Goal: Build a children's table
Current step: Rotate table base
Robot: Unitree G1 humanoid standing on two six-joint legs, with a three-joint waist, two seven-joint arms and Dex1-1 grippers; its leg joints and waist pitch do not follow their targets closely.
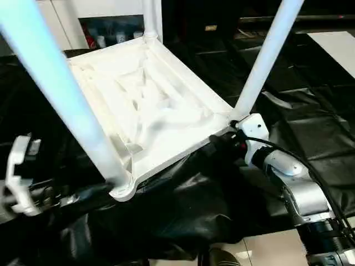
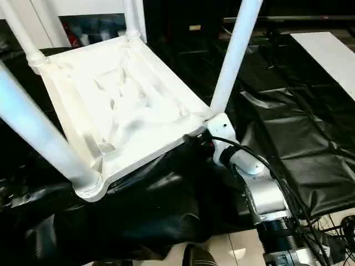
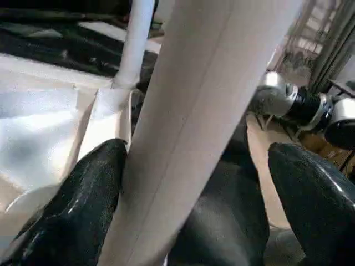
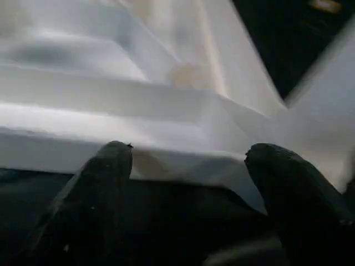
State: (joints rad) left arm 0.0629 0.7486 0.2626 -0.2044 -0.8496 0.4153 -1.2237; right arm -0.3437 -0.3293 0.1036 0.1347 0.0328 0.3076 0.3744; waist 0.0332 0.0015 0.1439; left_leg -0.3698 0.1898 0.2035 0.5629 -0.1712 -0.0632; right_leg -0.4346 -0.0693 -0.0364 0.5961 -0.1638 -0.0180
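A white plastic children's table (image 1: 150, 105) lies upside down on a work surface draped in crinkled black sheeting (image 1: 310, 138), its ribbed, X-braced underside facing up and its legs standing upward from round corner sockets. Nearest, at about 7 o'clock in the head view, a thick white leg (image 1: 61, 94) rises from the near-left corner socket (image 1: 123, 188) and slants up out of view. The left gripper (image 3: 194, 183) stands wide open around this leg; one black finger (image 3: 77, 205) lies right beside the tube, the other (image 3: 313, 199) is well apart from it, so nothing is clamped. At about 3 o'clock, the right gripper (image 4: 186, 166) sits at the table's near-right corner with its two fingers spread open, pointing at the tabletop's rim just below the socket of a second leg (image 1: 266, 58); whether they touch the rim cannot be told. Farther off, at 12 o'clock, a third leg (image 1: 151, 19) stands at the far corner, with a white cabinet (image 1: 72, 16) behind.
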